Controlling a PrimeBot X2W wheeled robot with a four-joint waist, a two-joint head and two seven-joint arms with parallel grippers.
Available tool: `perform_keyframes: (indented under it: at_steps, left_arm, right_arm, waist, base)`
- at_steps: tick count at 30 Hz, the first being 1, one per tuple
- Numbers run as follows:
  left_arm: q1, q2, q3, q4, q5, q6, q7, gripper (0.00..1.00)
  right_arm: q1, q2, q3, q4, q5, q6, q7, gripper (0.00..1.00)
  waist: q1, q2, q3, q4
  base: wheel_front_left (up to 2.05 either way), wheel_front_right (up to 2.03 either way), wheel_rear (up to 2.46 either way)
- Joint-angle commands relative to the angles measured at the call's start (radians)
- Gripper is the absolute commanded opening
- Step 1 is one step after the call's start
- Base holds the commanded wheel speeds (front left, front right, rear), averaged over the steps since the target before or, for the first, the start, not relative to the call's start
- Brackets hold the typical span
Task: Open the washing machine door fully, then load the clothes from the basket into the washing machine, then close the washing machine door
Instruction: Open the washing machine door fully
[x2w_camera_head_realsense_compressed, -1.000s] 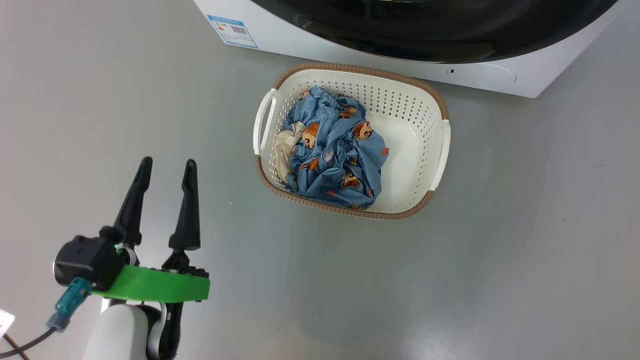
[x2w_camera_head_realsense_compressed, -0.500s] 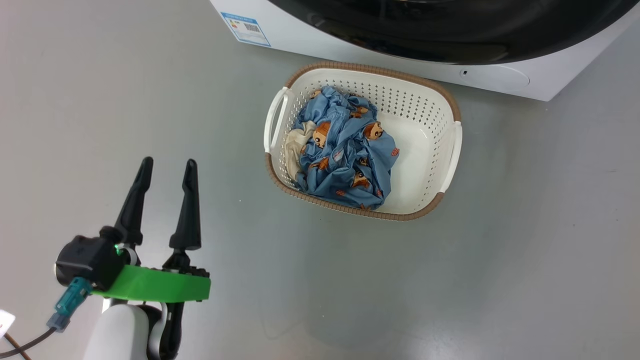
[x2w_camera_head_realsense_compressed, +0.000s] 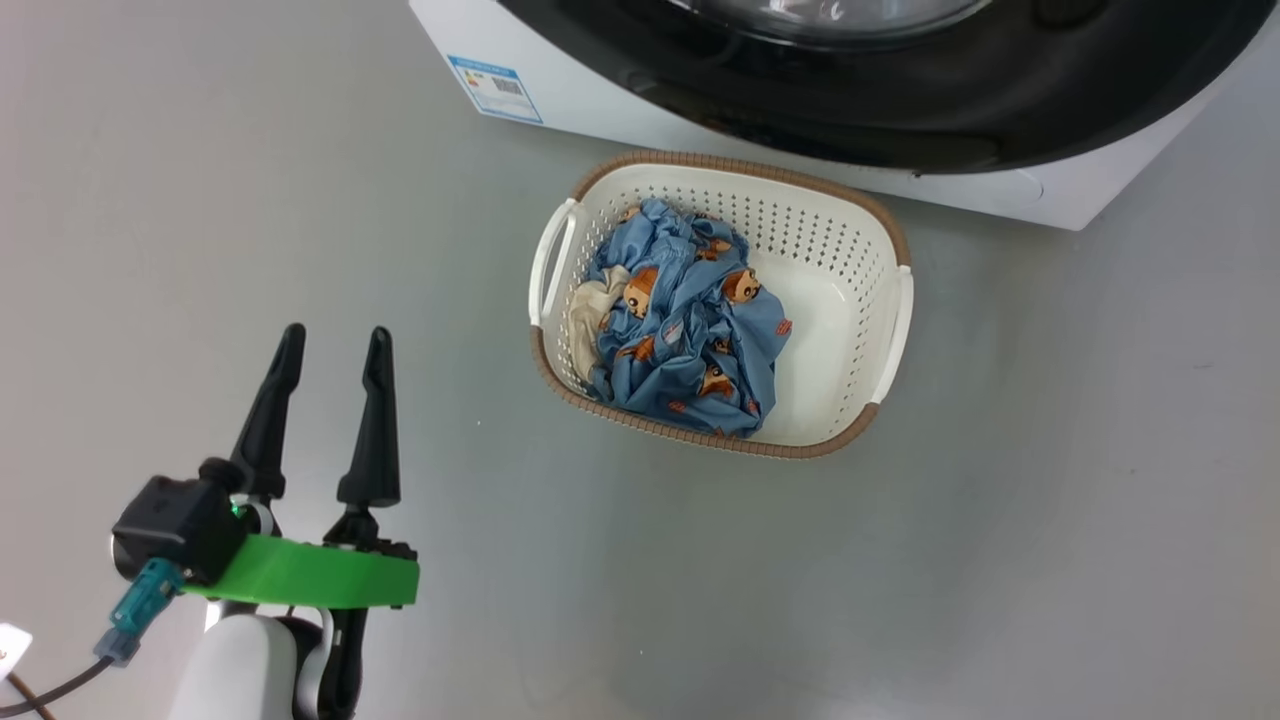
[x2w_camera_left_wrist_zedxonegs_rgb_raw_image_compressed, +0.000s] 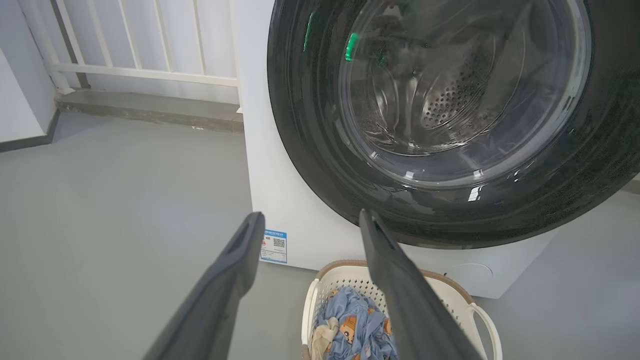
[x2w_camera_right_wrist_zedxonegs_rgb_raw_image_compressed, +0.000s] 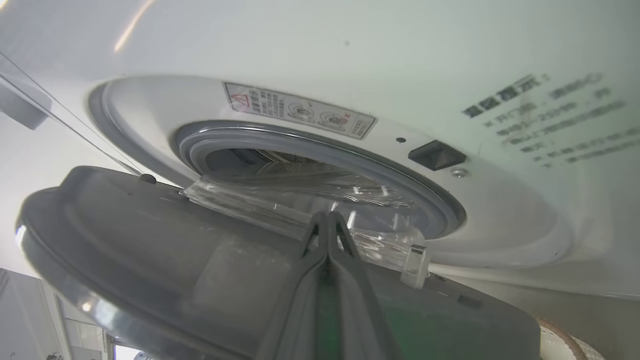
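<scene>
The washing machine (x2w_camera_head_realsense_compressed: 590, 105) stands at the top of the head view, its black door (x2w_camera_head_realsense_compressed: 900, 110) overhanging the floor. The cream basket (x2w_camera_head_realsense_compressed: 740, 165) sits just in front, holding the blue bear-print clothes (x2w_camera_head_realsense_compressed: 690, 340) and a cream cloth (x2w_camera_head_realsense_compressed: 590, 305). My left gripper (x2w_camera_head_realsense_compressed: 335, 332) hovers open and empty at the lower left, well clear of the basket. Its wrist view looks at the door (x2w_camera_left_wrist_zedxonegs_rgb_raw_image_compressed: 320, 150), the basket (x2w_camera_left_wrist_zedxonegs_rgb_raw_image_compressed: 350, 265) and clothes (x2w_camera_left_wrist_zedxonegs_rgb_raw_image_compressed: 355, 330) past the left gripper (x2w_camera_left_wrist_zedxonegs_rgb_raw_image_compressed: 311, 215). My right gripper (x2w_camera_right_wrist_zedxonegs_rgb_raw_image_compressed: 327, 216) is shut, its tips against the inner face of the partly swung-out door (x2w_camera_right_wrist_zedxonegs_rgb_raw_image_compressed: 125, 240).
Behind the door's inner side show the grey gasket (x2w_camera_right_wrist_zedxonegs_rgb_raw_image_compressed: 310, 145) and the latch socket (x2w_camera_right_wrist_zedxonegs_rgb_raw_image_compressed: 436, 155). Grey floor (x2w_camera_head_realsense_compressed: 1000, 550) spreads around the basket. A white railing (x2w_camera_left_wrist_zedxonegs_rgb_raw_image_compressed: 135, 50) on a low ledge (x2w_camera_left_wrist_zedxonegs_rgb_raw_image_compressed: 150, 107) lies left of the washer. A cable (x2w_camera_head_realsense_compressed: 40, 690) trails from my left wrist.
The head camera has shifted, so the washer and basket sit lower in view. More of the black door shows, now with its glass bowl. My left gripper keeps its place, open.
</scene>
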Motion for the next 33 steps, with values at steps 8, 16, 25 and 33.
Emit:
perform_keyframes:
  at_steps: [8,16,25,33]
  left_arm:
    - [0.039,0.021,0.044,-0.006,0.014,-0.003,-0.008,1.0]
    - [0.065,0.035,0.045,0.012,0.013,-0.003,-0.008,1.0]
    - [0.099,0.051,0.055,0.019,0.01,-0.003,-0.008,1.0]
    - [0.143,0.072,0.063,0.032,0.006,-0.003,-0.008,1.0]
  right_arm:
    - [0.098,0.058,0.031,-0.055,0.032,0.002,0.053,0.0]
    - [0.189,0.09,0.05,-0.068,0.042,0.002,0.091,0.0]
    - [0.275,0.126,0.06,-0.088,0.049,0.002,0.116,0.0]
    - [0.384,0.162,0.07,-0.125,0.051,0.002,0.133,0.0]
  waist:
    - [0.0,0.0,-0.061,-0.02]
    - [0.0,0.0,-0.126,-0.022]
    - [0.0,0.0,-0.19,-0.015]
    - [0.0,0.0,-0.268,0.001]
  base:
    - [0.0,0.0,0.0]
    - [0.0,0.0,0.0]
    - [0.0,0.0,0.0]
    - [0.0,0.0,0.0]
